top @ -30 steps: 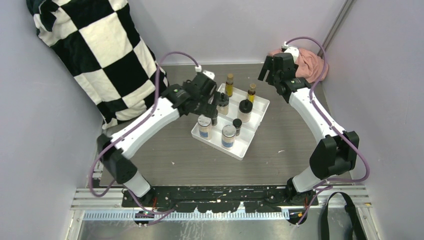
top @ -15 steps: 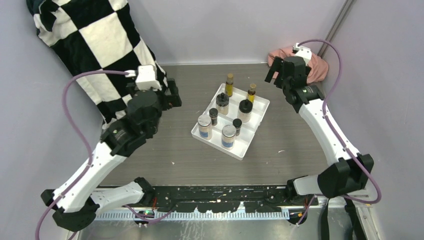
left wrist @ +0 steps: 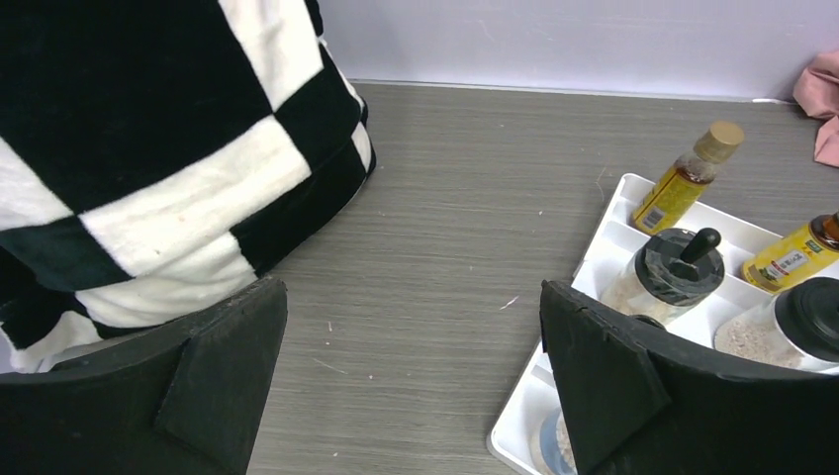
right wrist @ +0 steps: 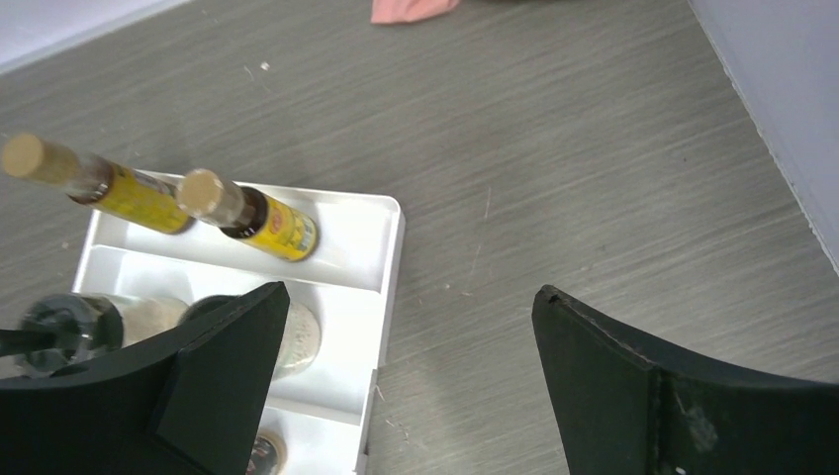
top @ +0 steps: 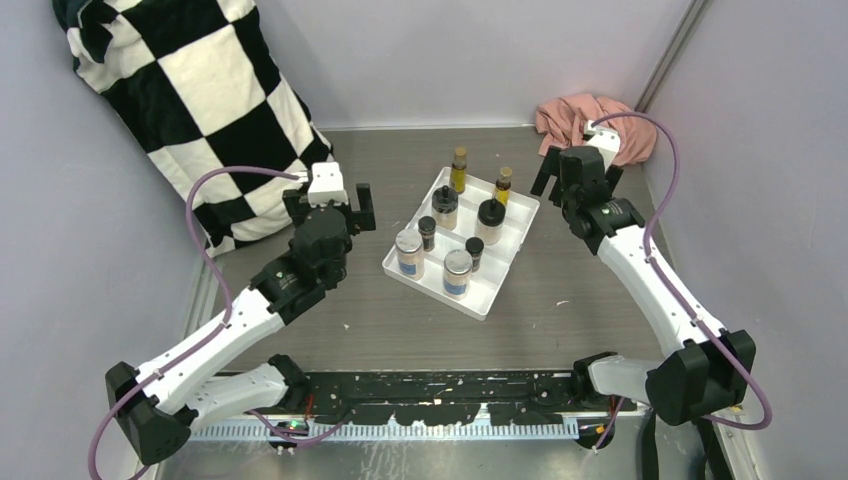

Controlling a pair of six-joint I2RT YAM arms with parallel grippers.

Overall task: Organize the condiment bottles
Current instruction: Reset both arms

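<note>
Several condiment bottles stand in the white tray (top: 492, 297): two slim amber ones (top: 458, 170) (top: 503, 186) at the back, two pale-powder jars with black lids (top: 445, 208) (top: 490, 221), two small dark ones (top: 427, 232) (top: 474, 252), and two silver-lidded jars (top: 408, 253) (top: 457, 272). My left gripper (top: 333, 203) is open and empty, left of the tray; in its wrist view (left wrist: 411, 386) it is over bare table. My right gripper (top: 576, 167) is open and empty, right of the tray's back corner; in its wrist view (right wrist: 411, 381) it is over the tray edge (right wrist: 391, 259).
A black-and-white checkered blanket (top: 190, 100) lies along the back left, close to the left gripper. A pink cloth (top: 585, 112) sits in the back right corner. Pale lavender walls close the table on three sides.
My left gripper has pulled away from the tray to the left and come back to beside it, empty. My right gripper has shifted slightly right and nearer. The bottles have not moved.
</note>
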